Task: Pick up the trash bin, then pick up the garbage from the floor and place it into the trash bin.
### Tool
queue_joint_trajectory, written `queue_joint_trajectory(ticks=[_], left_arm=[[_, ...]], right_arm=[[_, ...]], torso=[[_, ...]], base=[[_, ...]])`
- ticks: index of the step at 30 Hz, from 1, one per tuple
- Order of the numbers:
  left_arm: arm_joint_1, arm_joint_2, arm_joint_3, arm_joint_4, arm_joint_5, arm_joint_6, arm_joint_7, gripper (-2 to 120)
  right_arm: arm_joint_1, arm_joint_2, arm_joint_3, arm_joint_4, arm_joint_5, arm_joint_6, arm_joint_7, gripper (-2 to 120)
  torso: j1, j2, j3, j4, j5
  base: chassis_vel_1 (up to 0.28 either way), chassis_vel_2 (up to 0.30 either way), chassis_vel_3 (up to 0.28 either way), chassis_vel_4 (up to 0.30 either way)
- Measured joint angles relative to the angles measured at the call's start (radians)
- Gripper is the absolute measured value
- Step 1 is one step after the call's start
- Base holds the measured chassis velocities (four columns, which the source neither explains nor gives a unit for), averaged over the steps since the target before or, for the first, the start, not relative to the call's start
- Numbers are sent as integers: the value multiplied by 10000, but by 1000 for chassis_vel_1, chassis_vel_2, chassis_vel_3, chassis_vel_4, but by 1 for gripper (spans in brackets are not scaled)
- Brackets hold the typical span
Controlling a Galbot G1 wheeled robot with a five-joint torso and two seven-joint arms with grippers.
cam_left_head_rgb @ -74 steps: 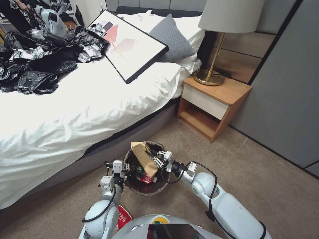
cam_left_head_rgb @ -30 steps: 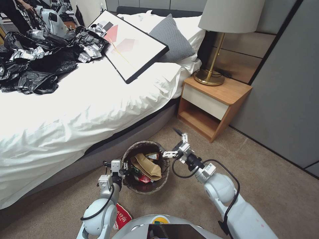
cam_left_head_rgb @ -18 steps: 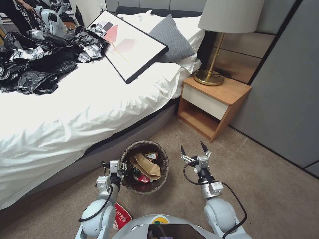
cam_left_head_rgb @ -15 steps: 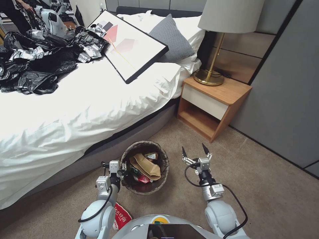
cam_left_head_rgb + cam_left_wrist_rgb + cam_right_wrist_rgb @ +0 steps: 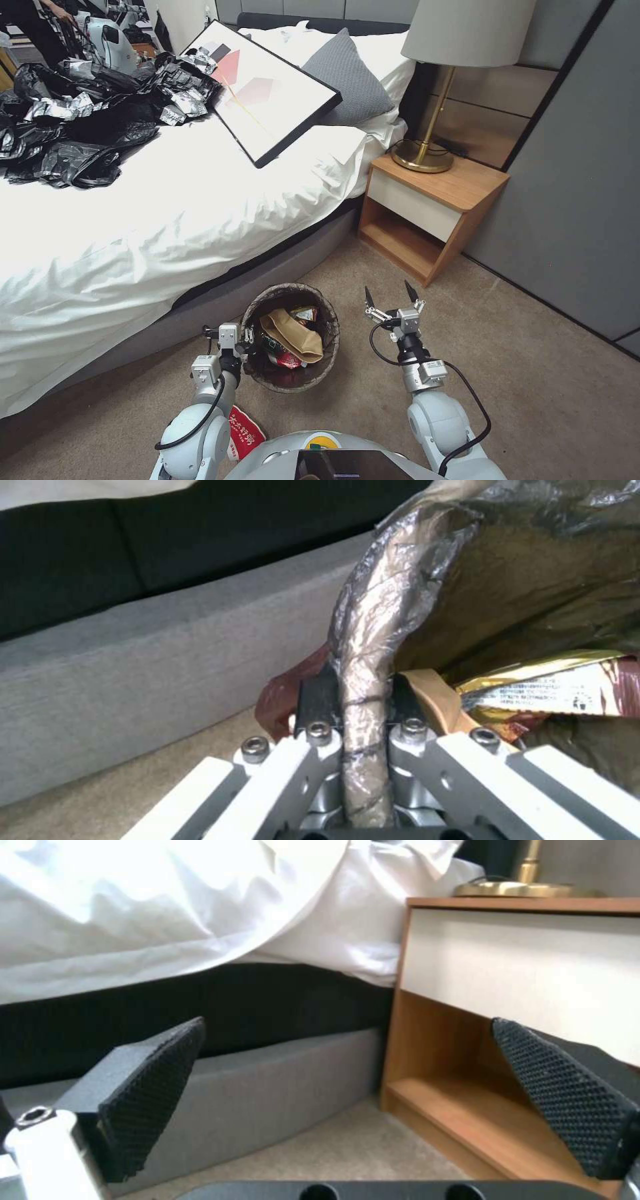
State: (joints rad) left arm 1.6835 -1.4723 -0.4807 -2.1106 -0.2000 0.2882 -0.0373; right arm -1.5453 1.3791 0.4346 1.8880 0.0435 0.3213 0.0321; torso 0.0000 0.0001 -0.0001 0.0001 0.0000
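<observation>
The trash bin (image 5: 317, 379) with its dark liner hangs low over the carpet beside the bed, and my left gripper (image 5: 248, 337) is shut on its lined rim (image 5: 363, 700). Inside lie garbage pieces: a crumpled brown paper bag (image 5: 293, 335), a red wrapper (image 5: 288, 360) and a yellow wrapper (image 5: 553, 682). A red snack wrapper (image 5: 243, 435) lies on the floor by my left arm. My right gripper (image 5: 389, 296) is open and empty, to the right of the bin, pointing at the bedside table; its black pads (image 5: 157, 1075) stand wide apart.
The bed (image 5: 167, 213) with white sheets, black bags, a framed picture and a grey pillow fills the left. A wooden bedside table (image 5: 427, 207) with a brass lamp (image 5: 427, 150) stands ahead on the right. Grey wall panels close the right side; open carpet (image 5: 533, 380) lies in front.
My right gripper let go of the brown paper bag into the bin, pulled out and swung right, open. The bin stayed at the same height with my left gripper still on its rim.
</observation>
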Motion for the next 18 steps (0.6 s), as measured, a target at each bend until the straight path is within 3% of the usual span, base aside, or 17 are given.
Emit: queue_joint_trajectory(ticks=[18], left_arm=[[-36,-10,-15,39,1,0,2,2]], right_arm=[[330,108,-127,-316,93,270,-69,100]], torso=[[0,0,1,0,0]], base=[[72,81,82,80]])
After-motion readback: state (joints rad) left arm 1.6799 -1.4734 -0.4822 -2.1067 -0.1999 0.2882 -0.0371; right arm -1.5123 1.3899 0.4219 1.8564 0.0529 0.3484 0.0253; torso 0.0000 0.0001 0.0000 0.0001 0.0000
